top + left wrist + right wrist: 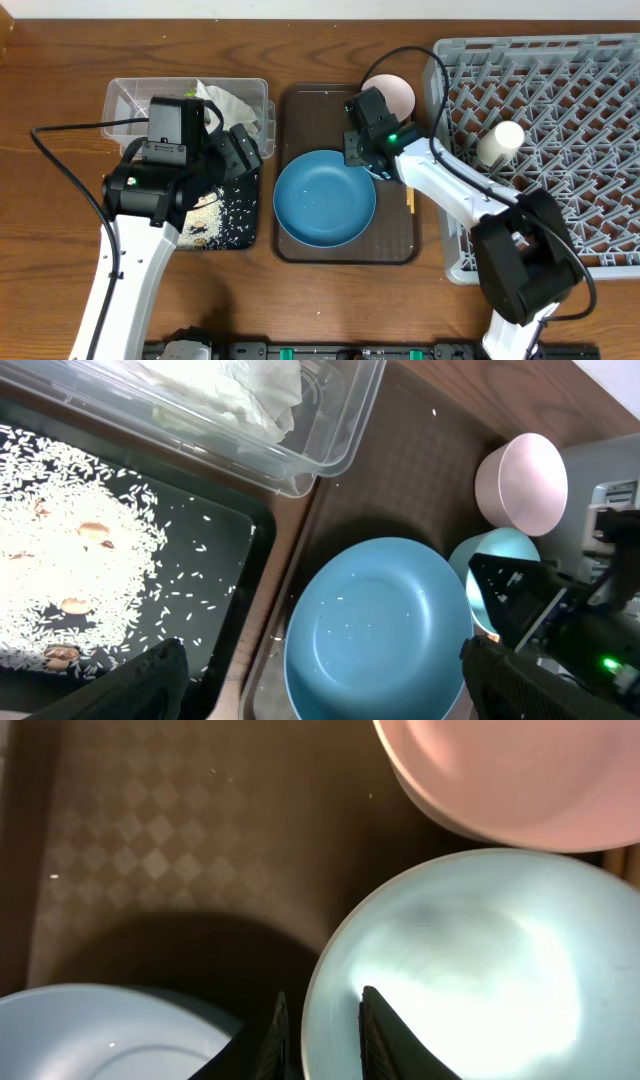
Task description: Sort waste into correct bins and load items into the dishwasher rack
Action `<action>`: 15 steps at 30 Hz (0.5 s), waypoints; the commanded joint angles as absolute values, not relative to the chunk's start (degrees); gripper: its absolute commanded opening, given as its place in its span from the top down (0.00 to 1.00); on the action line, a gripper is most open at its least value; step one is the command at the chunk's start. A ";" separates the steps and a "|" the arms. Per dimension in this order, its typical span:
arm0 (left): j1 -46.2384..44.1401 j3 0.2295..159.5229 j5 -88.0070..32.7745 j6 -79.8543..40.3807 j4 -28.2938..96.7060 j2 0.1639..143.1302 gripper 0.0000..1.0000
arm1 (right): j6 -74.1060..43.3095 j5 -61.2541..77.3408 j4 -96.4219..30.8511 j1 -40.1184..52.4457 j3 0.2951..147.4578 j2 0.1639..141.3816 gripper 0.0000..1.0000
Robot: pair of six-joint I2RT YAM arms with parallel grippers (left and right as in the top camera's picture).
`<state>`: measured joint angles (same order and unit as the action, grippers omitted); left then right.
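My right gripper [360,150] [320,995] is partly open around the rim of the small light-blue bowl [470,960], one finger inside and one outside. This bowl sits on the brown tray [310,110] beside the pinkish-white bowl [392,92] [520,770]. My left gripper [345,680] is open and empty, high above the black tray. Loose rice [60,550] lies in the black tray [225,235]. The crumpled napkin [235,390] lies in the clear tub [130,100]. The white cup [500,140] is in the grey rack [560,90]. The chopsticks [409,198] are mostly hidden by my right arm.
The brown tray lies between the black tray and the rack. My right arm reaches over the rack's left edge. Stray rice grains lie on the blue dish and the brown tray. Bare wooden table [300,310] lies in front.
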<state>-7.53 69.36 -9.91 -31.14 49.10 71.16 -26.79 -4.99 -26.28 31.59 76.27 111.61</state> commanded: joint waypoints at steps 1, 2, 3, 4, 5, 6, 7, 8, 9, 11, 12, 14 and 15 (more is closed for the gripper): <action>-7.25 70.63 -9.58 -30.72 49.23 71.37 0.10 | -28.95 -6.20 -25.98 31.94 75.64 114.45 0.78; -7.25 70.63 -9.58 -30.72 49.23 71.37 0.10 | -28.93 -6.17 -25.82 31.94 75.64 114.50 0.78; -7.25 70.63 -9.58 -30.72 49.23 71.37 0.10 | -28.93 -6.17 -25.69 31.97 75.64 114.80 0.77; -7.25 70.63 -9.58 -30.74 49.23 71.37 0.10 | -28.91 -6.20 -25.61 32.05 75.64 115.04 0.77; -7.25 70.63 -9.58 -30.72 49.23 71.37 0.10 | -28.93 -6.20 -25.50 32.05 75.64 115.07 0.77; -7.25 70.63 -9.58 -30.74 49.23 71.37 0.10 | -28.91 -6.20 -25.50 32.05 75.64 115.09 0.78; -7.25 70.63 -9.58 -30.72 49.23 71.37 0.10 | -28.91 -6.20 -25.45 32.05 75.64 115.09 0.79; -7.25 70.63 -9.58 -30.74 49.25 71.37 0.10 | -28.93 -6.20 -25.34 32.05 75.66 115.07 0.80; -7.25 70.63 -9.58 -30.72 49.23 71.37 0.10 | -28.91 -6.17 -25.26 32.08 75.66 114.98 0.82; -7.25 70.63 -9.58 -30.72 49.23 71.37 0.10 | -28.91 -5.58 -25.36 32.05 75.68 114.74 0.87; -7.25 70.63 -9.58 -30.74 49.23 71.37 0.10 | -28.91 -5.50 -25.52 32.03 75.68 114.63 0.89; -7.25 70.63 -9.58 -30.72 49.23 71.37 0.10 | -28.88 -5.56 -25.76 31.83 75.68 114.06 0.92; -7.25 70.63 -9.58 -30.72 49.23 71.37 0.10 | -28.86 -5.58 -25.76 31.79 75.68 113.80 0.94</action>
<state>-7.53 69.38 -9.91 -31.14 49.10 71.16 -28.25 -4.69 -25.45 31.68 76.01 114.63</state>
